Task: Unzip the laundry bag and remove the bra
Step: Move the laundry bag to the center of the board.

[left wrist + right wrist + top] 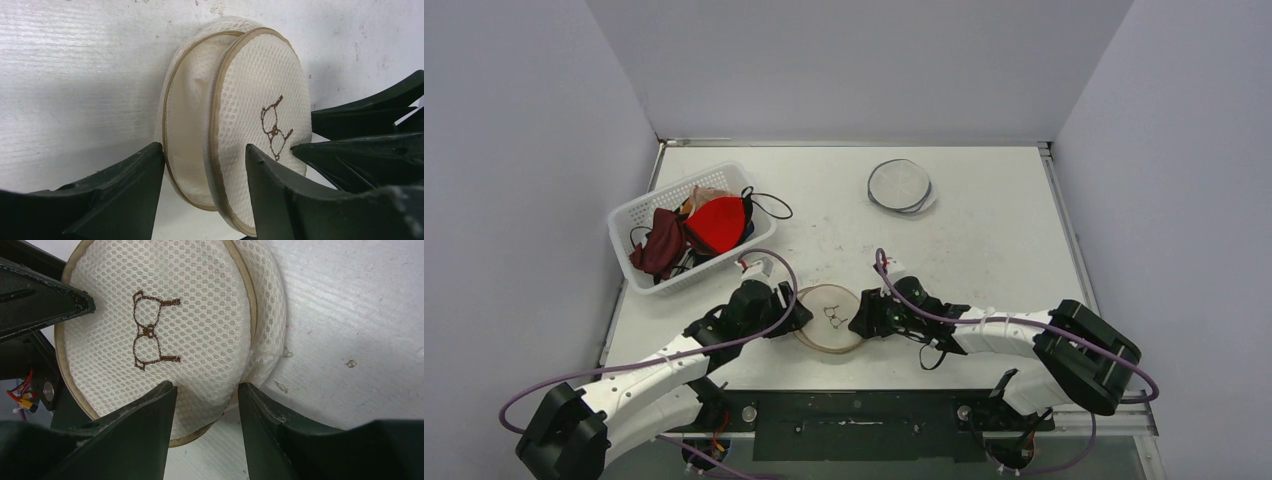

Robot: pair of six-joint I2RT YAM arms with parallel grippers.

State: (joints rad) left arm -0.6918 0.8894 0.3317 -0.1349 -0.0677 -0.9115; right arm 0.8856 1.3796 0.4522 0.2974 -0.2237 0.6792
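The left claw (pixel 205 150) has its two fingers part-way apart with the thick edge of the laundry bag (pixel 260 100) between them, one finger against the bag's back and one against its face. It is still closing and does not have a hold yet. The right claw (pixel 206 386) comes in from the opposite side. Its fingers are parted about the same amount and straddle the rim, with the mesh bunched up between them. I cannot tell whether it is pinching the mesh or only resting there.

The bag sits between the two claws, so neither arm is nearer. The left claw is at the left edge and the right claw has the right edge, close to the near edge of the table (pixel 984 250). The bag is round, so it has no long axis. What matters is the zip line running round the rim between the two tan bands. I see no puller in any view, so I would guess the next job is to find it along that ring. The little stitched bra emblem (pixel 150 330) faces up. The bra itself does not show and is presumably inside.

Further out I count one white basket (pixel 724 170) holding red and dark clothes at the left. One more round mesh pouch (pixel 900 185) lies well apart at the far side.
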